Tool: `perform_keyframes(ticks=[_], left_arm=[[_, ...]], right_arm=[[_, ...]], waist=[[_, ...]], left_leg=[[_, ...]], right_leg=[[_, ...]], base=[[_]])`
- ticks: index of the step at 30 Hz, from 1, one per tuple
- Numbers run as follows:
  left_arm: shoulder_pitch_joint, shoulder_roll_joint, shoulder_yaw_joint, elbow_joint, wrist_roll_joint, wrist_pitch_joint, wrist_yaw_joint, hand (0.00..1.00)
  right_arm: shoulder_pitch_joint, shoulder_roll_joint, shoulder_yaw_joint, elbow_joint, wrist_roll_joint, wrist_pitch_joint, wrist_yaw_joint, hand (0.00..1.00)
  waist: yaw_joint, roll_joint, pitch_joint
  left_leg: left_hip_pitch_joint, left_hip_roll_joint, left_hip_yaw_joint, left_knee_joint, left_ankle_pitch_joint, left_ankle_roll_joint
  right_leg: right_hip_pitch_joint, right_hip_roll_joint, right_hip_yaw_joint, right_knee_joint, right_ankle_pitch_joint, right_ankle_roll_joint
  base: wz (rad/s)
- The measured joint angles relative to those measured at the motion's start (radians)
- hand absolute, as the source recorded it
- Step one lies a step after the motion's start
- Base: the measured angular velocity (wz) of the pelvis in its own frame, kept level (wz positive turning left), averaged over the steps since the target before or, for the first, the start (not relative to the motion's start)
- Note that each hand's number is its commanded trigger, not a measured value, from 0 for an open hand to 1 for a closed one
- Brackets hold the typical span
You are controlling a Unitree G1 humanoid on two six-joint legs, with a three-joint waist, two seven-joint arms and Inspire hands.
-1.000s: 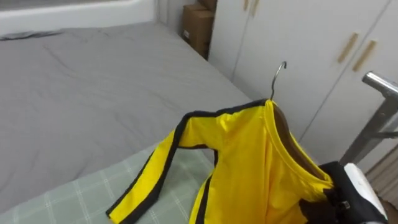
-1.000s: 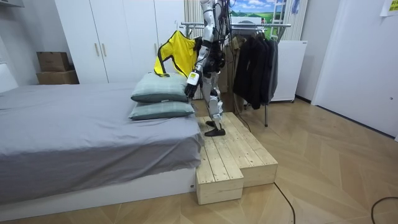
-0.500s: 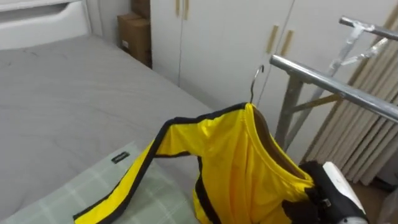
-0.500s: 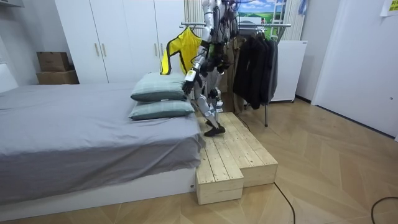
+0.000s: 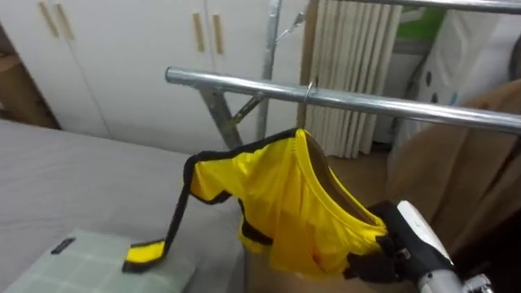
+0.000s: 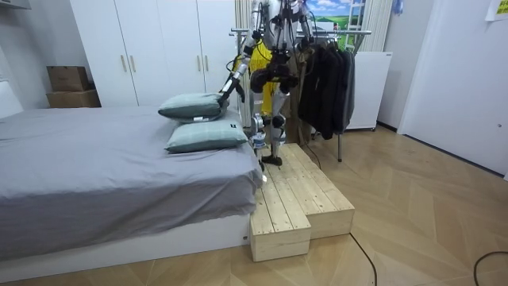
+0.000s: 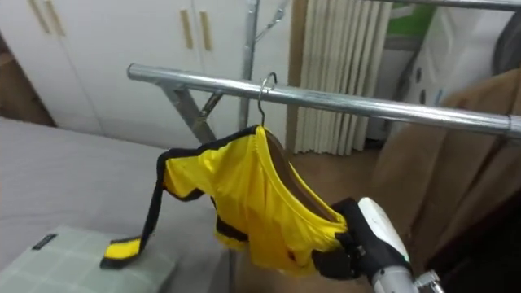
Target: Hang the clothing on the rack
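right robot hand (image 5: 392, 251) gripped yellow shirt (image 5: 281, 195) over hanger (image 5: 335, 184) end, carried across so hook (image 7: 265, 84) reached rail (image 5: 236, 80); seated or not, could not tell. sleeve trailed toward pillow (image 5: 77, 262). left robot hand (image 6: 228, 84) out sideways, grip unreadable.

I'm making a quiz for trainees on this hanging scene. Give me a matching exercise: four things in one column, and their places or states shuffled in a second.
Things:
1. yellow shirt
2. metal rail
3. checked pillow
4. brown garment

Places or states:
A. lies at lower left on the bed
B. hangs at the far right
C. on a hanger, gripped by the right hand
D. runs across above the shirt

Pairs: 1-C, 2-D, 3-A, 4-B
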Motion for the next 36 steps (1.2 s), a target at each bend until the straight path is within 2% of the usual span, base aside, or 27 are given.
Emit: perform_keyframes(ticks=[1, 2, 3, 4, 5, 6, 7, 8, 9, 10, 11, 12, 15, 18, 23, 25, 29, 36], left_arm=[[-0.009, -0.004, -0.008, 0.000, 0.000, -0.006, 0.000, 0.00], [-0.027, -0.007, -0.031, 0.000, 0.000, -0.019, 0.000, 0.00], [-0.047, -0.005, -0.047, 0.001, 0.000, -0.021, 0.000, 0.00], [-0.059, 0.001, -0.047, 0.006, -0.001, -0.020, 0.001, 0.00], [-0.058, -0.002, -0.049, 0.013, -0.004, -0.020, 0.009, 0.00], [-0.041, -0.017, -0.065, 0.034, -0.007, -0.019, 0.017, 0.00], [-0.031, -0.021, -0.076, 0.047, -0.008, -0.019, 0.017, 0.00], [-0.011, -0.020, -0.090, 0.064, -0.009, -0.019, 0.016, 0.00], [0.004, -0.011, -0.093, 0.071, -0.010, -0.019, 0.012, 0.00], [0.009, -0.007, -0.092, 0.071, -0.010, -0.018, 0.007, 0.00], [0.010, -0.001, -0.083, 0.073, -0.010, -0.013, -0.004, 0.00], [0.011, -0.004, -0.080, 0.090, -0.010, -0.012, -0.013, 0.00], [0.011, 0.012, -0.064, 0.119, -0.010, -0.011, -0.024, 0.00], [0.012, 0.027, -0.064, 0.128, -0.010, -0.011, -0.027, 0.00], [0.012, 0.031, -0.064, 0.131, -0.010, -0.011, -0.027, 0.00], [0.012, 0.032, -0.064, 0.130, -0.003, -0.011, -0.027, 0.00], [0.012, 0.032, -0.048, 0.129, 0.040, -0.011, -0.027, 0.00], [0.012, 0.032, -0.044, 0.128, 0.051, -0.011, -0.026, 0.00]], right_arm=[[-0.001, 0.000, 0.000, -0.002, 0.002, 0.001, -0.002, 1.00], [-0.002, 0.000, -0.001, -0.013, 0.002, 0.008, -0.006, 1.00], [-0.005, 0.003, -0.006, -0.021, 0.001, 0.010, -0.008, 1.00], [-0.006, 0.017, -0.007, -0.017, 0.001, 0.014, -0.011, 1.00], [-0.006, 0.022, -0.007, -0.023, -0.006, 0.015, -0.011, 1.00], [-0.007, 0.021, -0.008, -0.027, -0.022, 0.016, -0.011, 1.00], [-0.004, 0.021, -0.008, -0.027, -0.035, 0.018, -0.012, 1.00], [0.005, 0.025, -0.009, -0.023, -0.045, 0.021, -0.019, 1.00], [0.005, 0.035, -0.005, -0.021, -0.051, 0.023, -0.024, 1.00], [0.004, 0.038, -0.002, -0.022, -0.051, 0.023, -0.025, 1.00], [0.000, 0.045, 0.000, -0.023, -0.051, 0.022, -0.025, 1.00], [-0.003, 0.046, -0.001, -0.024, -0.051, 0.022, -0.024, 1.00], [-0.003, 0.047, -0.004, -0.027, -0.045, 0.023, -0.014, 1.00], [-0.004, 0.048, -0.013, -0.032, -0.041, 0.023, 0.010, 1.00], [-0.005, 0.056, -0.012, -0.035, -0.041, 0.022, 0.031, 1.00], [-0.007, 0.055, -0.007, -0.035, -0.042, 0.022, 0.037, 1.00], [-0.019, 0.055, -0.003, -0.037, -0.049, 0.022, 0.067, 1.00], [-0.021, 0.056, -0.003, -0.046, -0.084, 0.022, 0.077, 1.00]], waist=[[0.000, 0.006, -0.0005], [-0.001, 0.021, -0.0004], [-0.002, 0.037, 0.0019], [0.001, 0.022, 0.0028], [0.022, 0.018, 0.0073], [0.035, 0.010, 0.0098], [0.031, 0.013, 0.0135], [0.041, 0.016, 0.0171], [0.061, -0.002, 0.0107], [0.069, -0.006, 0.0102], [0.082, -0.011, 0.0113], [0.080, -0.001, 0.0118], [0.064, 0.006, 0.0090], [0.067, 0.006, 0.0086], [0.075, 0.006, 0.0077], [0.083, 0.005, 0.0047], [0.083, 0.002, 0.0028], [0.083, -0.003, -0.0005]], left_leg=[[0.005, 0.004, -0.003, -0.006, 0.006, 0.003], [0.018, 0.019, -0.009, -0.006, 0.010, 0.005], [0.034, 0.055, 0.005, -0.010, 0.007, 0.019], [0.037, 0.054, 0.031, -0.012, 0.010, 0.024], [0.043, 0.062, 0.088, -0.015, 0.002, 0.032], [0.061, 0.064, 0.142, -0.002, -0.021, 0.041], [0.072, 0.064, 0.157, 0.009, -0.038, 0.044], [0.104, 0.069, 0.221, 0.021, -0.073, 0.049], [0.123, 0.079, 0.293, 0.030, -0.096, 0.038], [0.123, 0.082, 0.312, 0.038, -0.105, 0.031], [0.119, 0.093, 0.332, 0.064, -0.114, 0.015], [0.113, 0.101, 0.336, 0.081, -0.116, 0.005], [0.112, 0.121, 0.330, 0.076, -0.118, -0.011], [0.113, 0.138, 0.330, 0.070, -0.114, -0.021], [0.119, 0.145, 0.333, 0.063, -0.111, -0.028], [0.121, 0.144, 0.337, 0.054, -0.108, -0.031], [0.121, 0.145, 0.334, 0.055, -0.105, -0.032], [0.119, 0.146, 0.331, 0.054, -0.100, -0.032]], right_leg=[[-0.001, 0.009, 0.016, -0.003, 0.003, 0.003], [-0.004, 0.029, 0.031, -0.009, 0.007, 0.010], [-0.022, 0.056, 0.018, -0.009, 0.010, 0.016], [-0.038, 0.047, -0.022, -0.002, 0.009, 0.019], [-0.093, -0.020, -0.234, 0.021, -0.016, 0.024], [-0.142, -0.123, -0.483, 0.117, -0.074, 0.011], [-0.145, -0.170, -0.557, 0.166, -0.095, 0.017], [-0.138, -0.257, -0.662, 0.256, -0.134, 0.043], [-0.120, -0.323, -0.717, 0.288, -0.156, 0.064], [-0.109, -0.335, -0.724, 0.281, -0.169, 0.075], [-0.097, -0.338, -0.769, 0.221, -0.173, 0.074], [-0.093, -0.327, -0.792, 0.179, -0.158, 0.056], [-0.070, -0.286, -0.773, 0.113, -0.138, 0.044], [-0.047, -0.264, -0.771, 0.074, -0.116, 0.036], [-0.037, -0.252, -0.763, 0.041, -0.102, 0.032], [-0.038, -0.250, -0.759, 0.043, -0.099, 0.031], [-0.042, -0.248, -0.759, 0.034, -0.094, 0.028], [-0.029, -0.245, -0.760, 0.025, -0.080, 0.025]], base=[[-0.75], [-0.66], [-0.66], [-0.83], [-1.11], [-1.07], [-0.96], [-0.88], [-0.96], [-0.98], [-0.77], [-0.61], [-0.24], [-0.09], [-0.04], [-0.10], [-0.01], [0.00]])
